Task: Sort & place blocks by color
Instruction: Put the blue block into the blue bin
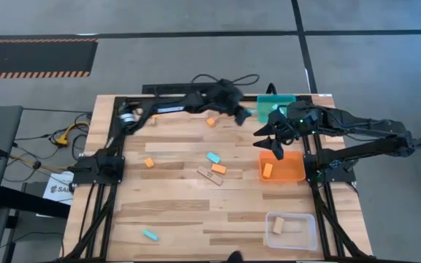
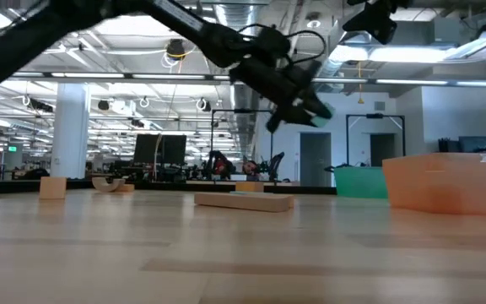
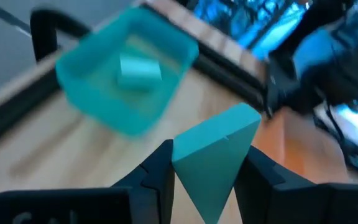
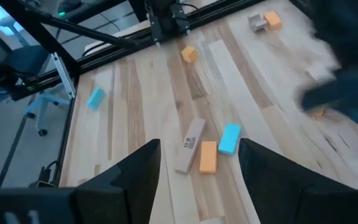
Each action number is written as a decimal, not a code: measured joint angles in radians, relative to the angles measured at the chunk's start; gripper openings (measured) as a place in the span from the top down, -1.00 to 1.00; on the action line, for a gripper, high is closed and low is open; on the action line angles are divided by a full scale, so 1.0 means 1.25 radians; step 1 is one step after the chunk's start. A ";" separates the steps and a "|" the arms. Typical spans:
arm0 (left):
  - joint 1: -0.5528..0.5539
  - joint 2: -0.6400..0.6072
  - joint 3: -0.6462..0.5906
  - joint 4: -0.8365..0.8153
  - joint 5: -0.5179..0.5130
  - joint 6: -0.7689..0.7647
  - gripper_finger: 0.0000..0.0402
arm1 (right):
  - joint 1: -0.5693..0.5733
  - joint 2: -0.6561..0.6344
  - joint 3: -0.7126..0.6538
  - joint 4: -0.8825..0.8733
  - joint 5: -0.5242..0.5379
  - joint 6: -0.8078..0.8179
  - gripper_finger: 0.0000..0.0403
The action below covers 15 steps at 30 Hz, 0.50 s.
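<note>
My left end effector (image 3: 205, 177) is clenched on a cyan block (image 3: 211, 155) and hangs above the counter (image 1: 174, 212), near the teal bin (image 3: 123, 81) at the far edge — one cyan block (image 3: 139, 68) already lies inside it. My right end effector (image 4: 199, 171) is released, holding nothing, above the orange bin (image 1: 283, 169), which holds one orange block (image 1: 267, 170). On the counter lie a tan block (image 4: 189, 145), an orange block (image 4: 208, 157) and a cyan block (image 4: 229, 138) close together — the others, except a tan arch and an orange block side by side, are scattered well apart.
</note>
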 joint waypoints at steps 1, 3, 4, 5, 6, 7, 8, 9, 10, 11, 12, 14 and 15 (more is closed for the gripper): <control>0.000 0.040 0.052 0.001 -0.010 -0.008 0.50 | 0.000 0.000 0.000 -0.001 0.000 -0.001 -0.19; 0.000 0.113 0.152 0.000 -0.026 -0.026 0.50 | 0.000 0.000 0.000 -0.001 0.000 -0.001 -0.19; 0.001 0.153 0.199 -0.007 -0.026 -0.039 0.50 | 0.000 0.000 0.000 -0.001 0.000 -0.002 -0.19; 0.001 0.189 0.247 -0.008 -0.027 -0.052 0.50 | 0.000 0.000 0.000 -0.001 0.000 -0.002 -0.19; 0.001 0.224 0.294 -0.007 -0.028 -0.063 0.50 | 0.000 0.000 0.000 -0.001 0.000 -0.002 -0.19; 0.002 0.256 0.337 -0.009 -0.029 -0.072 0.50 | 0.000 0.000 0.000 0.000 0.000 -0.003 -0.19; 0.002 0.278 0.353 0.015 -0.032 -0.078 0.50 | 0.000 0.000 0.000 0.003 0.000 -0.006 -0.19; 0.002 0.283 0.332 0.091 -0.039 -0.099 0.50 | 0.000 0.001 0.000 0.007 0.000 -0.008 -0.19; 0.002 0.285 0.314 0.144 -0.048 -0.130 0.50 | 0.000 0.001 0.000 0.011 0.000 -0.009 -0.19; 0.003 0.285 0.303 0.157 -0.069 -0.163 0.50 | -0.001 0.002 0.000 0.013 0.000 -0.009 -0.19; 0.003 0.285 0.295 0.165 -0.097 -0.179 0.50 | -0.002 0.002 0.000 0.014 0.000 -0.009 -0.19; 0.004 0.285 0.277 0.186 -0.150 -0.157 0.50 | -0.002 0.002 0.000 0.022 0.000 -0.009 -0.19; 0.005 0.285 0.270 0.198 -0.156 -0.141 0.50 | -0.002 0.002 0.000 0.022 0.000 -0.009 -0.19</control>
